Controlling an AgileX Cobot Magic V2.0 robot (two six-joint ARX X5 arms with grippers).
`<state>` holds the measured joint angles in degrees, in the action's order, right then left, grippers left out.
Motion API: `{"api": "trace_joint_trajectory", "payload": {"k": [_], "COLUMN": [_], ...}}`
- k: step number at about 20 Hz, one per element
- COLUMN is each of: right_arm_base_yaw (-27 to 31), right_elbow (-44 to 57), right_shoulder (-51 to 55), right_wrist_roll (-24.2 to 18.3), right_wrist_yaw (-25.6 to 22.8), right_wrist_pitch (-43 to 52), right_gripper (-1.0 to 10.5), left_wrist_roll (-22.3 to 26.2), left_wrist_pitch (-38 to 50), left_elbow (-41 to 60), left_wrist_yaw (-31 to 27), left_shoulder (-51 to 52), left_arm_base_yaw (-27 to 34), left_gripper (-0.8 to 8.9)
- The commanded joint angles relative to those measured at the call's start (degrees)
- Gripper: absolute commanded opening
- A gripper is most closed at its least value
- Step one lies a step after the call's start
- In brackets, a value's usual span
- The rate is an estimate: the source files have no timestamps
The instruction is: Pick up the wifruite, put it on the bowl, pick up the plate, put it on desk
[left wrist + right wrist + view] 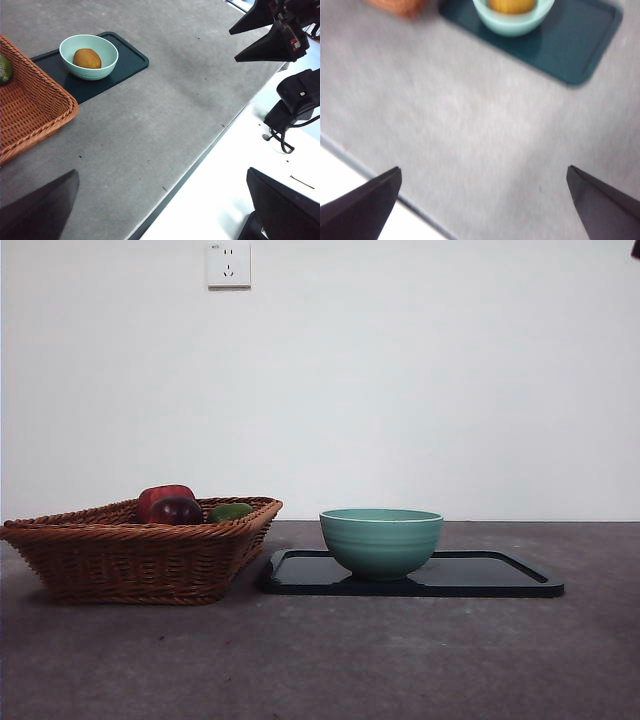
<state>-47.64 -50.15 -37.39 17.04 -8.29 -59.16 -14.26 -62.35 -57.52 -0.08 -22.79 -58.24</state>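
Both arms are pulled back high over the near desk edge. Left gripper has its jaws wide apart and holds nothing; right gripper is the same, also visible from the left wrist. Next out is the bare grey-brown matte desk. Then the woven wicker basket with a dark red fruit and a green fruit. Just beside it the flat black rectangular tray carries the deep teal-green ridged bowl. The small orange-brown oval wifruite lies inside the bowl.
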Motion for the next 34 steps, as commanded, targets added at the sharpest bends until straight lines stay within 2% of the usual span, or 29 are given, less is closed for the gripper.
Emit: {"api": "trace_joint_trajectory", "payload": {"k": [1, 11, 14, 19, 26, 34], "right_arm_base_yaw": [-0.66, -0.66, -0.66, -0.66, -0.66, -0.61], "right_elbow": [1.09, 1.44, 1.44, 1.42, 1.4, 1.4], "right_shoulder": [3.13, 9.18, 9.18, 9.18, 9.18, 9.18], "right_wrist_roll": [0.96, 0.96, 0.94, 0.94, 0.94, 0.94], "right_wrist_yaw": [-1.25, -1.14, -1.18, -1.18, -1.22, -1.2], "right_wrist_pitch": [1.44, 1.03, 1.27, 1.84, 3.91, 4.96], "right_gripper": [6.3, 6.3, 6.3, 6.3, 6.3, 6.3], "left_wrist_roll": [0.68, -0.33, -3.23, -5.25, -5.51, -2.47], "left_wrist_pitch": [0.72, 5.14, 5.79, 10.19, 11.39, 11.37], "left_elbow": [-0.66, -0.66, -0.68, -0.72, -3.28, -20.04], "left_wrist_yaw": [0.04, 0.04, 0.04, 0.04, -0.11, -0.11], "left_shoulder": [-0.04, -0.04, -0.07, -3.1, -20.35, -48.5], "left_arm_base_yaw": [-0.55, -0.55, -0.55, -0.55, -0.2, 5.53], "left_gripper": [5.94, 5.93, 5.93, 5.93, 5.93, 5.93]}}
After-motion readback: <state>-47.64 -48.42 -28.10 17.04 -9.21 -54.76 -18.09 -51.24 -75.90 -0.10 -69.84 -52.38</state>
